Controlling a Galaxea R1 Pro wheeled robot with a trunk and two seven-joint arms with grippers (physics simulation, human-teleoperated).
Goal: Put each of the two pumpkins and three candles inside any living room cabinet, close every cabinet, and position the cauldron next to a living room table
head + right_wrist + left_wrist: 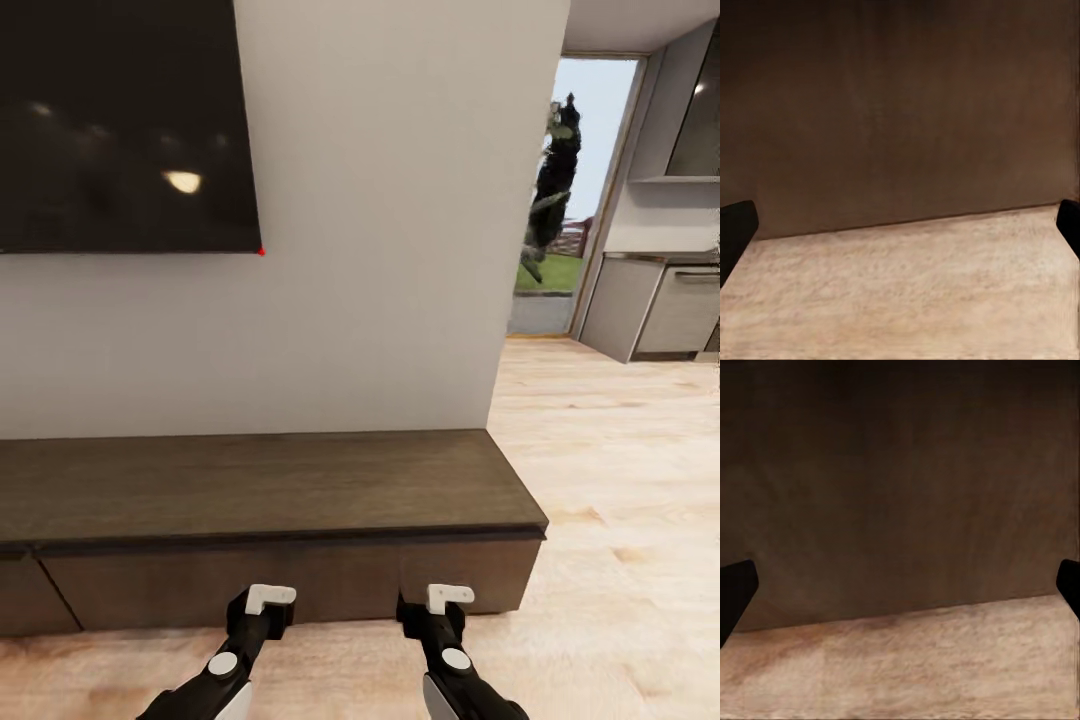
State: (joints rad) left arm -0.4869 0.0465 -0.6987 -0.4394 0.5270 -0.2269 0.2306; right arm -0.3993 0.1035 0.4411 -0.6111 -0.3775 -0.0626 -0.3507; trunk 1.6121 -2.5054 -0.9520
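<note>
wall (380, 250): you face a plain pale wall that fills most of the head view; it ends at a corner on your right
television (125, 125): a big dark screen hangs on that wall, up and to your left; a lamp glints in its glass
floor (620, 480): pale wood planks run from under you past the corner toward a grey kitchen unit (650, 305) and a glass door (565, 200) with grass outside
cabinet (260, 485): the long low dark brown unit sits against the wall straight ahead of you; its top is bare; the plain drawer fronts you can see sit flush and closed; its right end lines up with the wall corner; in both wrist views a dark brown front meets the floor
left gripper (262, 608): low and just in front of the cabinet's drawer fronts; fingers spread apart, their dark tips (736, 589) at opposite edges of the left wrist view, nothing between them
right gripper (440, 608): beside the left one, near the same front; fingers spread wide too, tips (736, 229) at the edges of its wrist view, holding nothing
</note>
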